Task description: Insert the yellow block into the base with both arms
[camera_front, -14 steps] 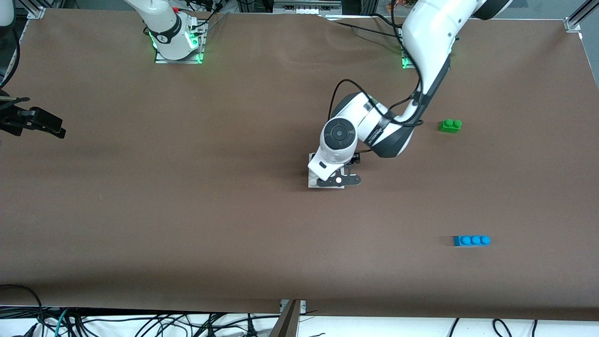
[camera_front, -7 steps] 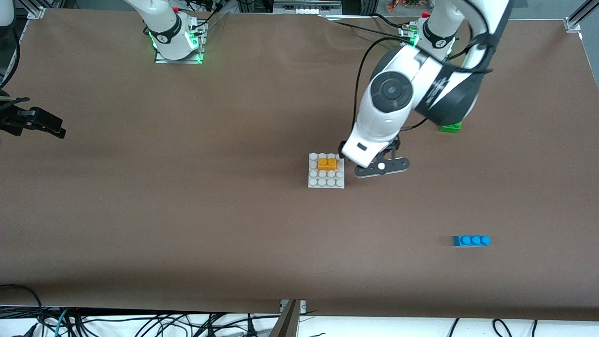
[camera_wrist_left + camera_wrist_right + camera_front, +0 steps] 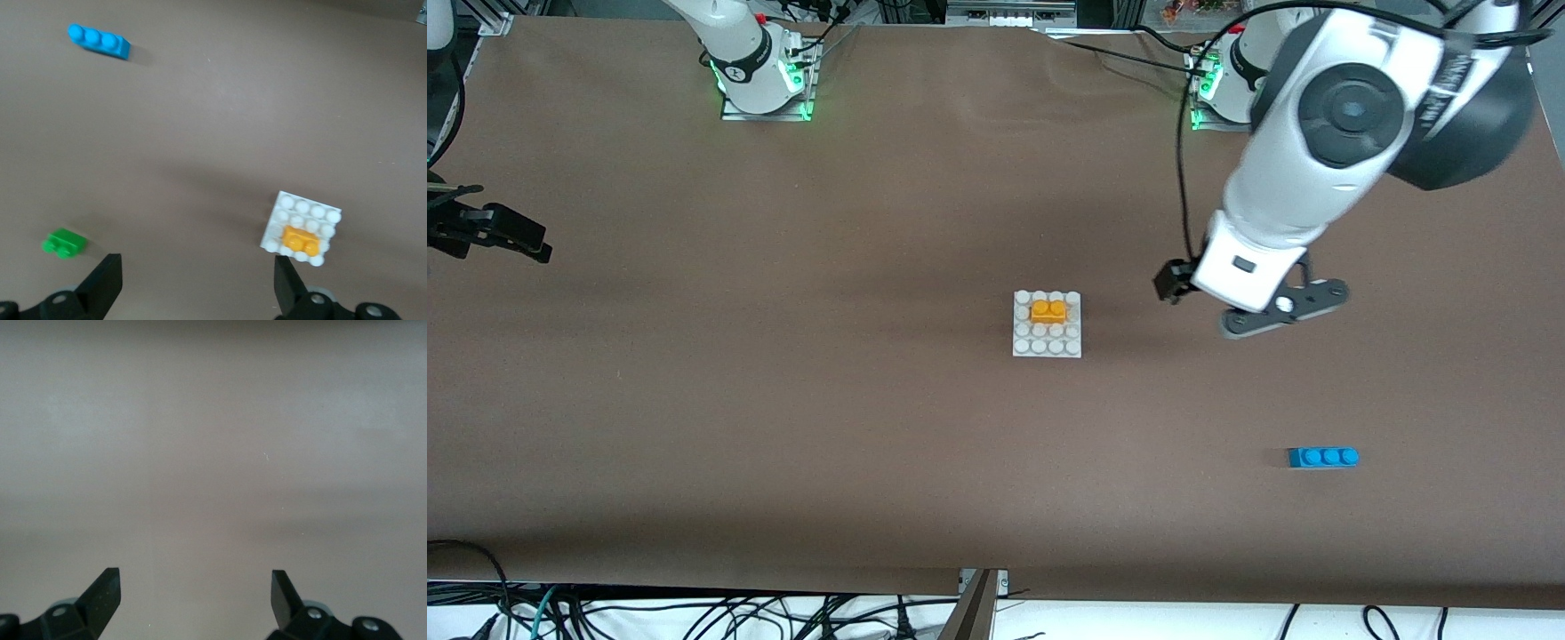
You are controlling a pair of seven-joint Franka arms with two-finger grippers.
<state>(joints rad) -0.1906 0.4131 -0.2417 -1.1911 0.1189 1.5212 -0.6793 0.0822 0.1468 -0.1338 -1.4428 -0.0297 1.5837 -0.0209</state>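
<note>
A brown desk [image 3: 783, 400] carries the base [image 3: 1047, 342], on which the yellow block [image 3: 1048, 310] is seated. The left end effector [image 3: 1276, 311], spread empty, is raised clear; the right end effector [image 3: 193, 600], also spread, waits aside.

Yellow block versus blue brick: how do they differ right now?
The yellow block has two studs and is orange-yellow; the blue brick is longer, with three studs. The yellow block sits on the white base, in its second stud row from the robots; the blue brick lies on the bare table, nearer the front camera and toward the left arm's end. Both lie studs-up, untouched by any gripper.
</note>
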